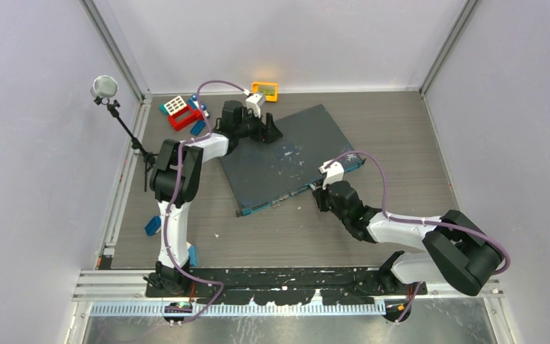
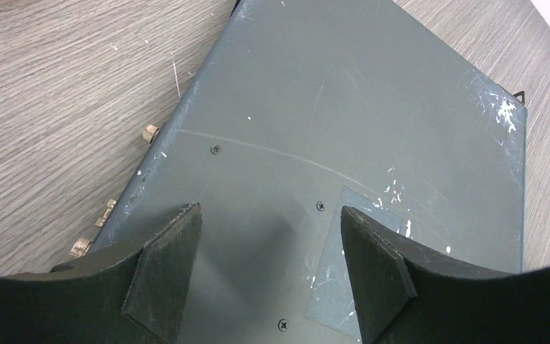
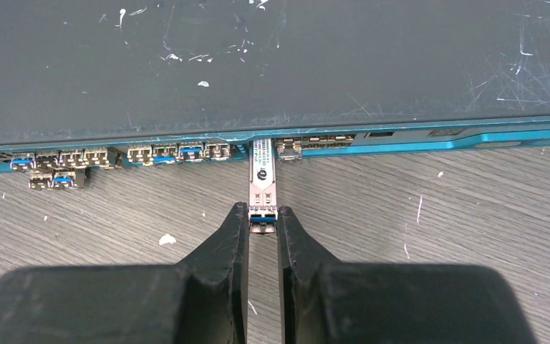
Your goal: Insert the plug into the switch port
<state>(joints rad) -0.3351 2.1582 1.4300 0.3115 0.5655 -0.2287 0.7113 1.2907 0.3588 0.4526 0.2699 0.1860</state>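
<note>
- Here, a large flat dark-grey metal box (image 1: 286, 161) with white scuffs lies at the centre of the top view on the grey wood-grain bench (image 1: 387, 129), its thin teal-blue front face turned to the lower right.
- The switch port (image 3: 261, 147) sits in the row of small sockets along that face, upper centre of the right wrist view.
- The small silver metal plug (image 3: 263, 179) points straight into this port, its far tip at the opening; how deep it sits is unclear.
- The right end effector (image 3: 263, 222) is nearly closed, pinching the plug's near end.
- The left end effector (image 2: 270, 215) stands wide apart over the box's top near its upper left edge, gripping nothing.
</note>
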